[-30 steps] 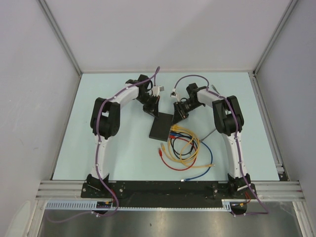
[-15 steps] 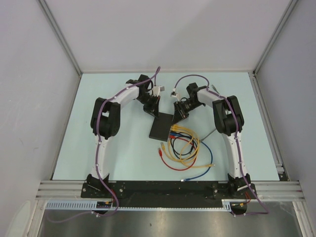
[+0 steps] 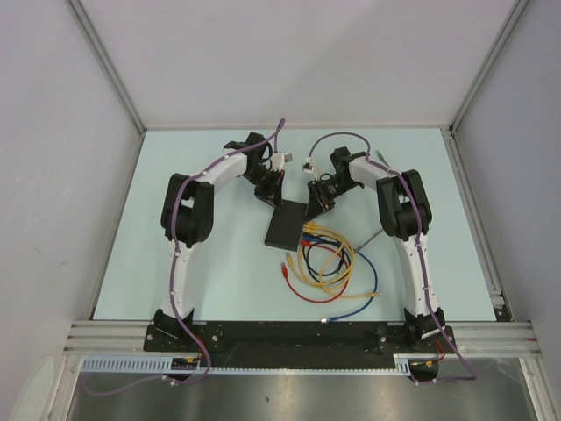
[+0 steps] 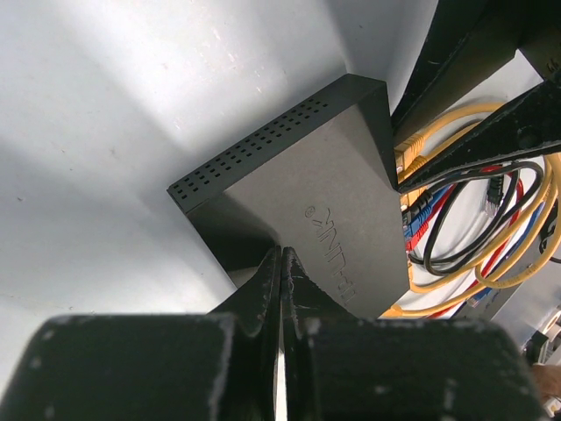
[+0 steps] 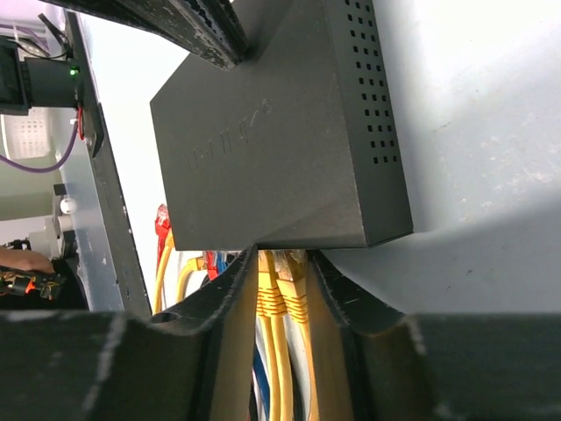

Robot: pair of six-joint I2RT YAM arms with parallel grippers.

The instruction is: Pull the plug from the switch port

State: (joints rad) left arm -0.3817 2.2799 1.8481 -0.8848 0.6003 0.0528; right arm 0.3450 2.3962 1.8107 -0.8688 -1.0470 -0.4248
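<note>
Top external, table (image 3: 219, 263): switch (image 3: 287, 226) lies mid-table, cables (image 3: 329, 267) fanned beside it.
Left gripper (image 4: 280, 256): pressed together, tips on switch top.
Right gripper (image 5: 282, 254): jaws apart astride two yellow plugs (image 5: 294, 289) at the ports.
Risk: catching both plugs, or a latched clip, could drag the switch.

The matte-black switch (image 3: 287, 226) lies flat, with yellow plugs (image 5: 283, 282) seated along its socket edge.

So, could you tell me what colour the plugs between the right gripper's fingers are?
Yellow; the plugs show best in the right wrist view.
</note>
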